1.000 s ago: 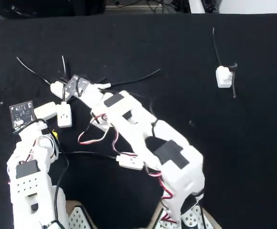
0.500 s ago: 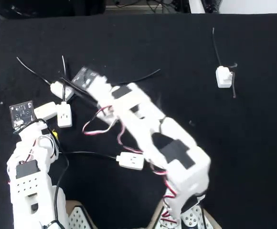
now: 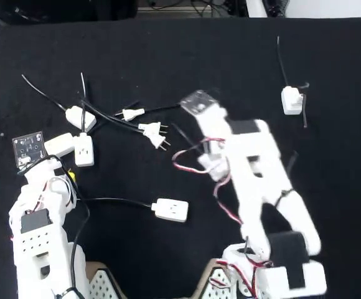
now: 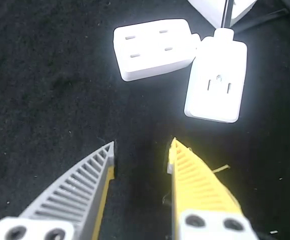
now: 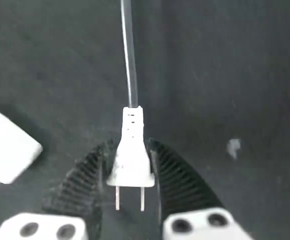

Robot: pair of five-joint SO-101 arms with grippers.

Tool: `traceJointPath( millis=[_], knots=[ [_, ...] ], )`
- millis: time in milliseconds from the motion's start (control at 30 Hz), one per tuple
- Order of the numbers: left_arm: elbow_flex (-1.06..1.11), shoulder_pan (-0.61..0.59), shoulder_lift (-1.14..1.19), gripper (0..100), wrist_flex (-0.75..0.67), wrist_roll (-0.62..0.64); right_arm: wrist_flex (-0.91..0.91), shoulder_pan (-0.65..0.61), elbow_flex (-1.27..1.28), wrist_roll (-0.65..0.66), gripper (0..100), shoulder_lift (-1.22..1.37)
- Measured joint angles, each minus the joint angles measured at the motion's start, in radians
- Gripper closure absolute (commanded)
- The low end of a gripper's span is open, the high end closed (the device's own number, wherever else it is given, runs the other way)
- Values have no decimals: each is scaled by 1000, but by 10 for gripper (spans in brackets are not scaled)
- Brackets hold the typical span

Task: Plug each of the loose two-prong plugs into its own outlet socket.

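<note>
My right gripper (image 5: 129, 152) is shut on a white two-prong plug (image 5: 131, 165), prongs pointing back toward the wrist and its cable running away from it. In the high view that gripper (image 3: 197, 103) hangs over the table's middle. Three loose plugs (image 3: 132, 114) (image 3: 154, 132) lie left of it on black cables. My left gripper (image 4: 141, 150) stands open just short of a double outlet block (image 4: 155, 47) and a single outlet (image 4: 217, 85). From above these outlets (image 3: 60, 144) (image 3: 84, 149) sit at the left, with the left gripper (image 3: 65, 167) right beside them.
More white outlets lie about: one at the left rear (image 3: 81, 118), one near the front (image 3: 171, 210), one at the far right (image 3: 291, 99). A small black board (image 3: 29, 146) sits on the left arm's wrist. Thin black cables cross the left half of the black table (image 3: 330, 187).
The right arm has swung from the cable cluster at the left toward the table's middle, carrying a plug. Three plugs now lie uncovered where it was. The left arm has kept still.
</note>
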Motion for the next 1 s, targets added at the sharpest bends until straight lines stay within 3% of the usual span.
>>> traceJointPath(
  millis=[133,433,500,633,700,1000],
  knots=[
    [0,0,0,820,0,0,-17,75,104,92,982,-15],
    [0,0,0,820,0,0,52,78,138,207,981,-25],
    [0,0,0,820,0,0,97,78,117,238,938,-25],
    [0,0,0,820,0,0,137,78,94,262,757,-25],
    [0,0,0,820,0,0,141,78,89,273,723,-25],
    [0,0,0,820,0,0,143,133,35,361,840,-25]
  ],
)
